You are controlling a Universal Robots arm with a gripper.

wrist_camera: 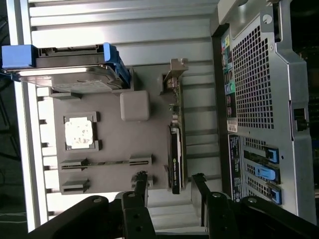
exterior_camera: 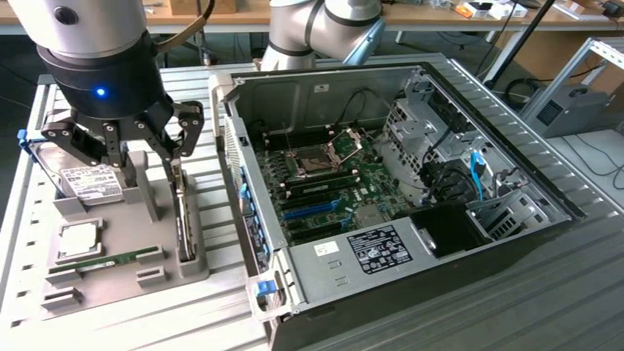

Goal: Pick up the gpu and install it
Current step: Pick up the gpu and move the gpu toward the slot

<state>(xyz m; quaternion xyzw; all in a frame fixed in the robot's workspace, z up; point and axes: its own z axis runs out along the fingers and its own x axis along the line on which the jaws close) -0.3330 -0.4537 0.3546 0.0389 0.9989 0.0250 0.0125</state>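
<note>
We see the claw [exterior_camera: 148, 150] spread wide, hovering above the gray tray [exterior_camera: 137, 223]. The gpu [exterior_camera: 183, 219] stands on edge in that tray, on the side just beside the computer case [exterior_camera: 292, 91], untouched.

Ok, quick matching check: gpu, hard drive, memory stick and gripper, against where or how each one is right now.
1 gpu
2 hard drive
3 memory stick
4 gripper

A open, over the tray
B on edge, at the tray side nearest the case
C green, standing on edge in its slots
D white label, blue-edged

Pairs: 1-B, 2-D, 3-C, 4-A
</note>
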